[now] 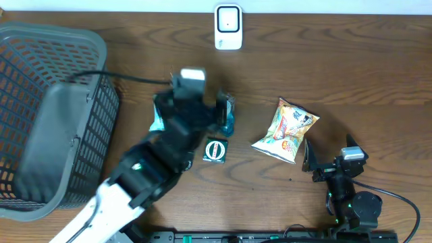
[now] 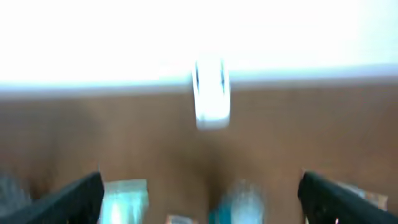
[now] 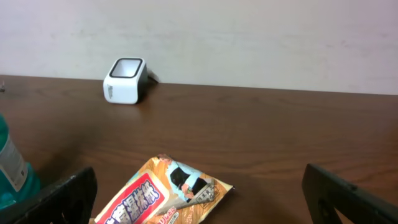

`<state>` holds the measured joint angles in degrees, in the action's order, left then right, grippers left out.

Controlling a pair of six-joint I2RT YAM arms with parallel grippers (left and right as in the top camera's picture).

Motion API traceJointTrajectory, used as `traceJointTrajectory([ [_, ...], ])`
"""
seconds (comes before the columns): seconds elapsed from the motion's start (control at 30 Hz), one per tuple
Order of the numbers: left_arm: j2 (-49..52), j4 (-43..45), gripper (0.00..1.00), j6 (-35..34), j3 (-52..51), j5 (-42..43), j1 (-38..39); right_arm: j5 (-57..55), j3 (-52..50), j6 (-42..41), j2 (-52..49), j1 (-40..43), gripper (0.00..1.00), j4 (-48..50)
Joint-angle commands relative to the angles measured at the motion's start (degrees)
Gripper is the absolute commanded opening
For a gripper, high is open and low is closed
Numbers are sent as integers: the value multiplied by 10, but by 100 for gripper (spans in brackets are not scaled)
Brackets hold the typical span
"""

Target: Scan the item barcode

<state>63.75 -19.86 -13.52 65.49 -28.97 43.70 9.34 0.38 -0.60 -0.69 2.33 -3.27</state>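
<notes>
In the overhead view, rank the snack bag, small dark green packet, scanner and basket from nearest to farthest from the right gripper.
From the right gripper:
1. snack bag, just ahead of it.
2. small dark green packet, mid-table.
3. scanner, at the far edge.
4. basket, far left.

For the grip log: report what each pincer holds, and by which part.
Nothing is held. The left pincer stands open above the teal packets; the right pincer stands open beside the snack bag.
</notes>
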Motion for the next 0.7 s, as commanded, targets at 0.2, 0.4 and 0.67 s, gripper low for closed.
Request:
traceJointTrajectory([
  [0.2,-9,136,98,345,119,-51,-91,0,-1,0,3,-4,99,-2],
  [0.4,1,52,98,440,121,9,-182,0,-1,0,3,-4,99,-2],
  [0.67,0,-111,98,443,120,322,-321,0,-1,0,3,-4,99,-2],
])
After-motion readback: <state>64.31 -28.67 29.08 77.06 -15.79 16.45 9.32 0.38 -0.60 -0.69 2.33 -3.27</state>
